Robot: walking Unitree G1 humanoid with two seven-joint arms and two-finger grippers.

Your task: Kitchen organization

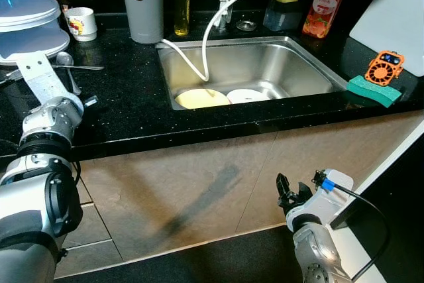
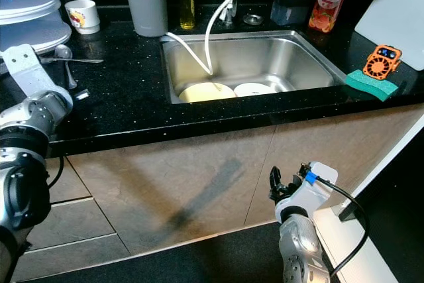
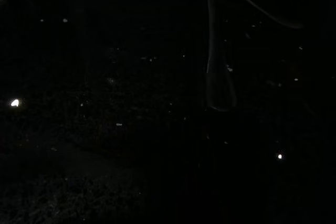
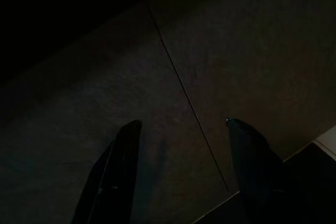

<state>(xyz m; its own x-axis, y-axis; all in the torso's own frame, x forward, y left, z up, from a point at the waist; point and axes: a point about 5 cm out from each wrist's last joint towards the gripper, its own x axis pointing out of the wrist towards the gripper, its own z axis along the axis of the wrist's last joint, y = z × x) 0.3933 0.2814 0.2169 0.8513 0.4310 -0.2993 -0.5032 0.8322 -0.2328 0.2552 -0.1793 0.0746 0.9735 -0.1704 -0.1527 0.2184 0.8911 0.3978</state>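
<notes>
The right tool [image 4: 181, 145] is held low before the cabinet front [image 1: 199, 183], its 2 black fingers [image 4: 118, 161] spread wide and empty. The left arm [image 1: 46, 107] is raised over the near edge of the black table [image 1: 126, 104]; whether the left tool is spread or pressed together cannot be told, its wrist view being very dark, with a faint spoon outline. 2 spoons [image 1: 66, 63] are seen lying on the table just beyond that arm. In the sink [image 1: 318, 71], 2 plates [image 1: 202, 98] are lying side by side under a white hose [image 1: 205, 51]. Behind are placed a mug [image 1: 82, 22], a grey flask [image 1: 141, 1] and an oil bottle [image 1: 181, 1]. The step is judged to be reaching for a spoon; a low, level approach along the handle is advised, so the spoon is not pushed away
</notes>
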